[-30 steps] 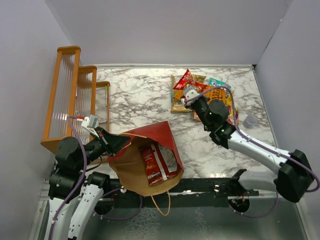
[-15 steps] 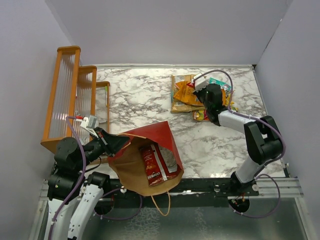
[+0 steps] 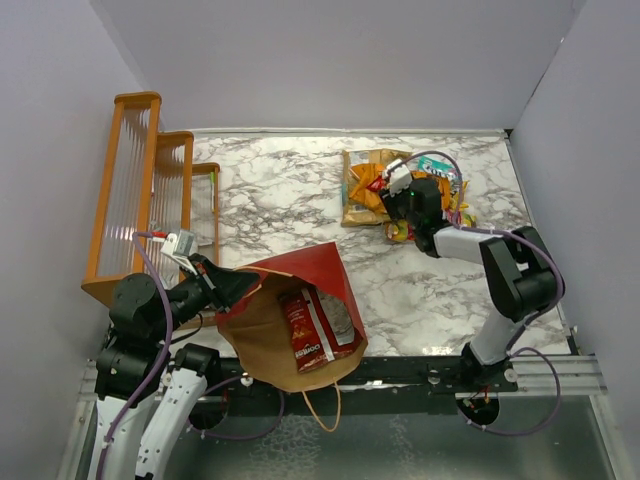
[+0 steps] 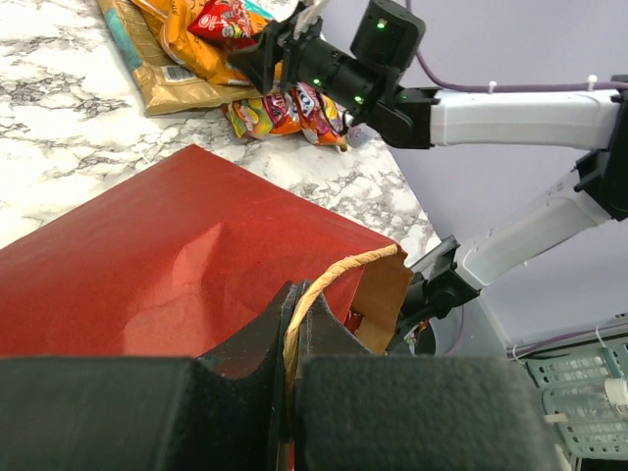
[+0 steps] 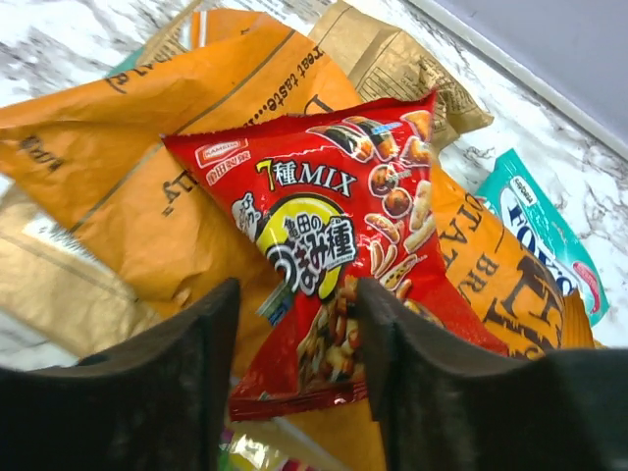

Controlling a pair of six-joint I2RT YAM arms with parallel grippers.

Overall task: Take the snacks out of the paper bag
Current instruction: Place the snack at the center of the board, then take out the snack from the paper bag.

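Observation:
The paper bag (image 3: 305,268) lies on its side near the front left, dark red outside, its brown mouth facing the near edge. My left gripper (image 3: 222,286) is shut on its tan handle (image 4: 324,280). A red packet (image 3: 308,330) shows inside the bag. At the back right, snacks lie in a pile: orange-brown chip bags (image 3: 362,200), a teal-white pouch (image 5: 542,224) and candy packs (image 3: 400,232). My right gripper (image 5: 296,294) hangs open just over the pile. A red mixed-nut packet (image 5: 334,226) lies on the chip bags (image 5: 147,167), its lower end between the spread fingers.
An orange wooden rack (image 3: 150,190) stands along the left wall. The bag's second handle (image 3: 325,412) loops over the table's near edge. Walls close the table at the back and on both sides.
My right arm swung over the snack pile with the red mixed-nut packet in its jaws, then opened them. The packet now rests on the pile. My left gripper and the bag have not moved.

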